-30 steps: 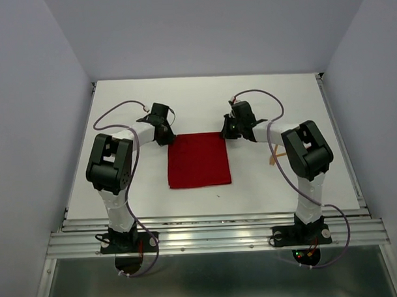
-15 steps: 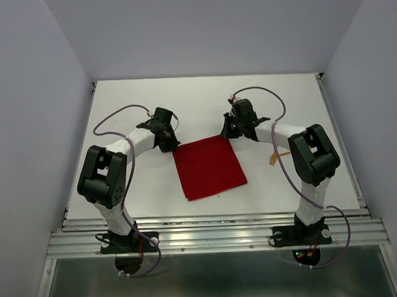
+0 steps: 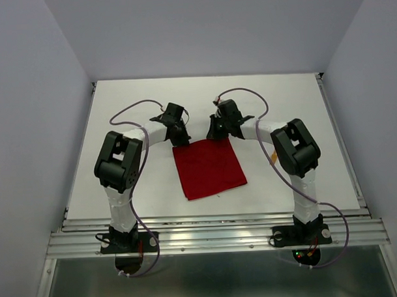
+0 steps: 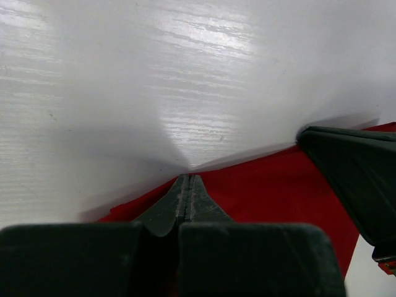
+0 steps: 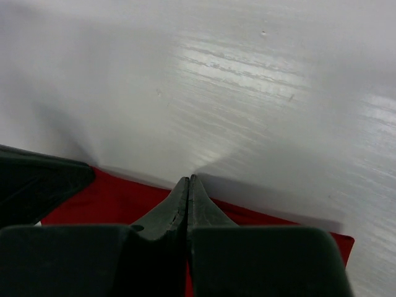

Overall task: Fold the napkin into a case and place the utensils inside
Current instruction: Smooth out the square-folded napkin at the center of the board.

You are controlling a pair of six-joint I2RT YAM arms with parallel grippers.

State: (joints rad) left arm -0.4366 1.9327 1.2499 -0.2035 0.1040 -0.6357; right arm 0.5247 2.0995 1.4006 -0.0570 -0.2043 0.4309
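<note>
Top external view has the napkin (image 3: 209,168) lying flat near centre, slightly skewed; our left gripper (image 3: 180,135) and right gripper (image 3: 217,131) are each at the far edge, inward of its corner, fingers together. We should lift both evenly and bring that edge nearward so the fold lands square

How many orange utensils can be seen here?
1: an orange utensil sliver just right of the napkin, against the right arm's elbow; another may be hidden behind that arm.
</note>
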